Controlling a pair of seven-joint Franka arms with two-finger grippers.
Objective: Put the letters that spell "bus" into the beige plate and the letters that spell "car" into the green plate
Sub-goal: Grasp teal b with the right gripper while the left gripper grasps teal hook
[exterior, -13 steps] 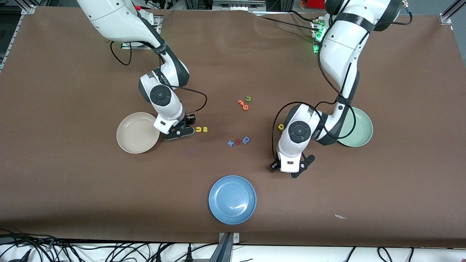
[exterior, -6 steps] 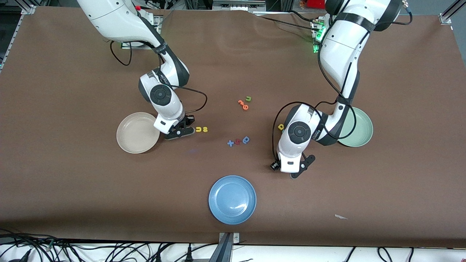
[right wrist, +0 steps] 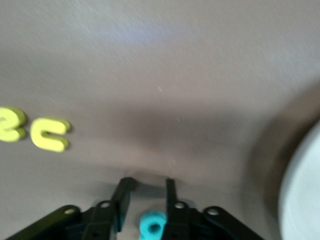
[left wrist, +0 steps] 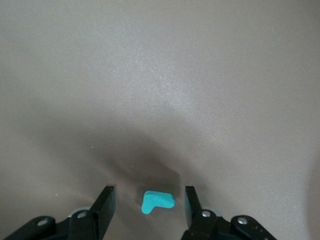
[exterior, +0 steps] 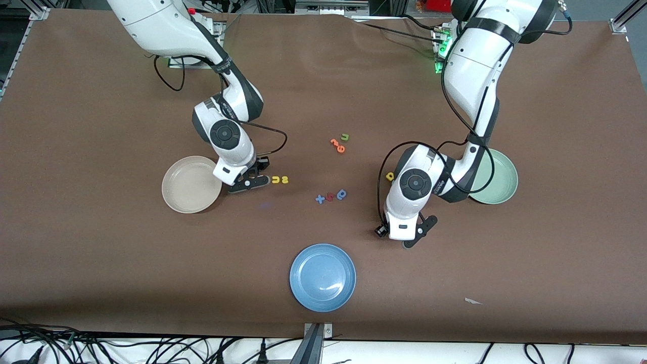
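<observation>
Taking the blue plate (exterior: 322, 277) as the mark and working away from the front camera: just farther than it, toward the left arm's end, the left gripper (exterior: 408, 236) stands low over the table with its fingers apart around a teal "r" (left wrist: 157, 201), which lies flat between them, not yet pinched. Only the left wrist view shows this letter; from the front the wrist hides it. Farther still, toward the right arm's end, the right gripper (exterior: 251, 181) sits beside the beige plate (exterior: 191, 184), with a teal "b" (right wrist: 151, 225) between its narrowly spread fingers; whether they pinch it I cannot tell. The yellow "u" (exterior: 275, 179) and yellow "s" (exterior: 284, 179) lie just beside that gripper, and the yellow "a" (exterior: 389, 176) and green plate (exterior: 497, 177) sit farther off. Judging by this, both arms are at the pick-up step; next each must close, lift and carry to its plate.
</observation>
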